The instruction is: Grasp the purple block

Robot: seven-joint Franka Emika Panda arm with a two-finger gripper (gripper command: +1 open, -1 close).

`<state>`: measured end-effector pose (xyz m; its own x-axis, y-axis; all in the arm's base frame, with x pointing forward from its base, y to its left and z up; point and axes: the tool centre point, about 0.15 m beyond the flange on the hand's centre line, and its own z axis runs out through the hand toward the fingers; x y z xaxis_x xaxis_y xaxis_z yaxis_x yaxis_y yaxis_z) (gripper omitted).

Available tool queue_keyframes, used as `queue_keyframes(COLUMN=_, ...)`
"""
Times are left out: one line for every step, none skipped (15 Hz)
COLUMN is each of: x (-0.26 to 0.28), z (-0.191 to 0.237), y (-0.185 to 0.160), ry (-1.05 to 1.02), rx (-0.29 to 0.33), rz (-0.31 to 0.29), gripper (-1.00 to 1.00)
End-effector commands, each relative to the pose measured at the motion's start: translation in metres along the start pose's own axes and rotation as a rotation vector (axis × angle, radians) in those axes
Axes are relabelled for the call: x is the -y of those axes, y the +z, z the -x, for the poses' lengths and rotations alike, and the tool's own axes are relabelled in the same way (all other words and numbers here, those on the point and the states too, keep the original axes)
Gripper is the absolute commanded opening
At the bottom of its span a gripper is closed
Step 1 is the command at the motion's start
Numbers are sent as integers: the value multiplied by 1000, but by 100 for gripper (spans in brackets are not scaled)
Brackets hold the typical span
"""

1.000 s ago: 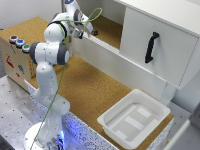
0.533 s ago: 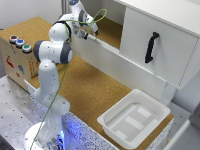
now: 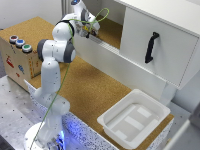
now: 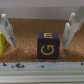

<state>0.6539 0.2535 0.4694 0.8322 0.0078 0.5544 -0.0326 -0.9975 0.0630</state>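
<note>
The arm [image 3: 55, 75] has reached farther over the low white wall [image 3: 120, 62] than it did a second ago: it has moved across at the same height, and now the pincer [image 3: 91, 34] hangs just past the wall's top edge, above the cork desk [image 3: 95, 95] surface behind it. The white cabinet [image 3: 160, 40] with its black handle [image 3: 151, 47], the white tray [image 3: 134, 118] on the near cork surface and the box [image 3: 17, 57] with coloured buttons at the exterior view's left have not moved.

In the wrist view the pincer [image 4: 36, 31] is spread wide, its two pale fingers [image 4: 6, 30] standing well apart with cork showing between them. The purple block [image 4: 48, 44] sits on the cork between the fingers, nearer the one by the picture's other edge, touching neither. It bears yellow letters, a G on its front face. A yellow cube [image 4: 2, 42] shows just beside the other finger, partly cut off by the frame. In the exterior view the block is hidden.
</note>
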Motion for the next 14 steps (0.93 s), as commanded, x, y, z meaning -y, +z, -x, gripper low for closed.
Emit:
queue_keyframes(x=-2, z=-13, y=12, ry=27, rx=25, rz=70, gripper=-100)
queue_keyframes(x=-5, z=-12, y=12, ry=32, rx=25, rz=71, gripper=-100)
queue_keyframes(x=-7, z=-11, y=11, ry=35, rx=27, rz=75, gripper=-100)
queue_keyframes(x=-9, z=-9, y=9, ry=38, rx=29, rz=77, gripper=-100)
queue_keyframes(x=-11, z=-7, y=6, ry=41, rx=30, rz=80, gripper=-100)
queue_keyframes(x=-13, z=-4, y=3, ry=44, rx=32, rz=83, gripper=-100)
queue_keyframes(x=-15, z=0, y=-1, ry=53, rx=31, rz=87, gripper=-100)
queue_keyframes(x=-17, z=5, y=-6, ry=58, rx=30, rz=89, gripper=-100)
queue_keyframes(x=-19, z=9, y=-12, ry=57, rx=26, rz=87, gripper=-100)
queue_keyframes(x=-20, z=13, y=-21, ry=56, rx=19, rz=86, gripper=-100)
queue_keyframes(x=-20, z=17, y=-32, ry=46, rx=5, rz=88, gripper=-100)
queue_keyframes(x=-21, z=22, y=-43, ry=36, rx=-1, rz=89, gripper=-100)
queue_keyframes(x=-24, z=27, y=-53, ry=26, rx=-5, rz=92, gripper=-100)
queue_keyframes(x=-26, z=34, y=-62, ry=15, rx=-1, rz=87, gripper=-100)
